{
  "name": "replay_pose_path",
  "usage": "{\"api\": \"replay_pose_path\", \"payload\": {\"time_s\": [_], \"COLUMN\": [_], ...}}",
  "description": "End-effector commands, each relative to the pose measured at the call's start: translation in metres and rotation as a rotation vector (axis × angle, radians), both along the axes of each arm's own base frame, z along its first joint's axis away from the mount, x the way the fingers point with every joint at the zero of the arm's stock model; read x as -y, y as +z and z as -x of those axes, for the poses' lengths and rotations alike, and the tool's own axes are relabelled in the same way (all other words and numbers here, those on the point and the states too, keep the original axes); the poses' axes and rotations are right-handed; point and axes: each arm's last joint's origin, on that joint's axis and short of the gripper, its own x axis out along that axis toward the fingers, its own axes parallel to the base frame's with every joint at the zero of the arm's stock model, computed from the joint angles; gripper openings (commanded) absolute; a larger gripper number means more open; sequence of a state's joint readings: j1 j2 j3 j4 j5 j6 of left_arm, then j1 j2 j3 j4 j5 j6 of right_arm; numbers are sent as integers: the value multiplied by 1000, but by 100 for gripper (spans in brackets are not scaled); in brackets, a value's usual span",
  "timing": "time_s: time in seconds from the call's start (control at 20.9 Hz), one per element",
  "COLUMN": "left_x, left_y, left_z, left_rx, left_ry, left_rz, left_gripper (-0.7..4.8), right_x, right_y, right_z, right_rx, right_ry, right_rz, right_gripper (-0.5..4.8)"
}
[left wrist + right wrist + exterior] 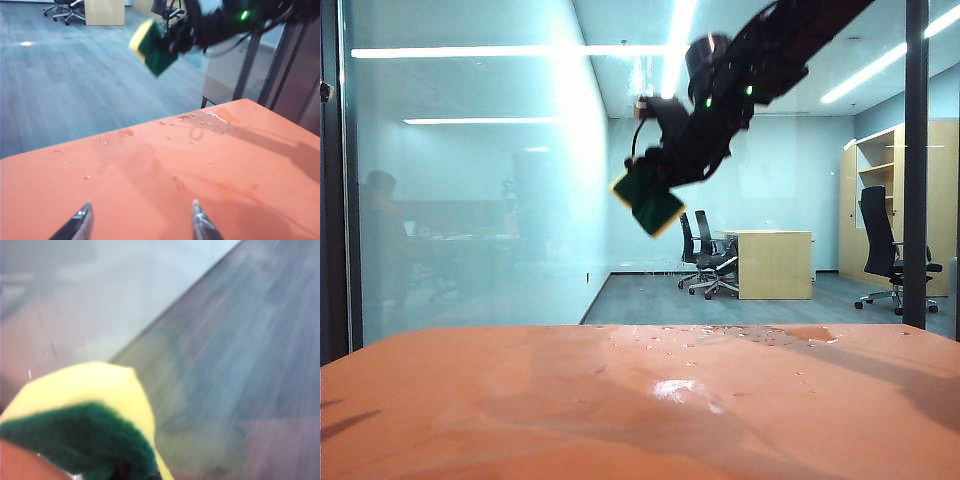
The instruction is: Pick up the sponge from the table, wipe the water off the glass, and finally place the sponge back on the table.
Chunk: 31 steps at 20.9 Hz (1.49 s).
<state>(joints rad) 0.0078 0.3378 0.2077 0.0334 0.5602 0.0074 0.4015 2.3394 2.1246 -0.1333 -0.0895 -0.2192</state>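
The sponge [647, 200], dark green over yellow foam, hangs high in the air in front of the glass [470, 200], and my right gripper [665, 175] is shut on it. In the right wrist view the sponge [85, 410] fills the near corner and hides the fingers. The glass [210, 340] lies blurred close behind it. Whitish streaks of water [642, 72] show on the pane just above the arm. My left gripper [141, 207] hovers open and empty low over the orange table [150, 175]. From there the sponge [152, 47] shows far ahead and above.
Droplets and a small puddle [740, 335] lie along the table's [520, 400] far edge by the glass. A dark vertical frame [917, 160] stands at the right. Behind the pane are a wooden desk [775, 262] and office chairs [705, 255].
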Motion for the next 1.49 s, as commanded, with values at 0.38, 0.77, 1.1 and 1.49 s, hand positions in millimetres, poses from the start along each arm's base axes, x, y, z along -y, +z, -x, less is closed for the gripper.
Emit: {"api": "replay_pose_path", "payload": {"time_s": [0.38,0.77,1.1,1.49], "left_x": [0,0,0,0], "left_y": [3,3,3,3], "left_z": [0,0,0,0], "left_rx": [22,22,23,21], "left_ry": [0,0,0,1], "left_rz": [-4,-4,-4,-4], "left_gripper": [250,250,250,250], "right_x": [16,21,36,76], "right_y": [95,105,130,134], "right_z": [35,44,61,80], "right_rx": [176,139,139,136], "right_ry": [-22,-38,-74,-149], "right_rz": [-70,-48,-16,-44], "right_gripper": [-9,-9,-9,-9]}}
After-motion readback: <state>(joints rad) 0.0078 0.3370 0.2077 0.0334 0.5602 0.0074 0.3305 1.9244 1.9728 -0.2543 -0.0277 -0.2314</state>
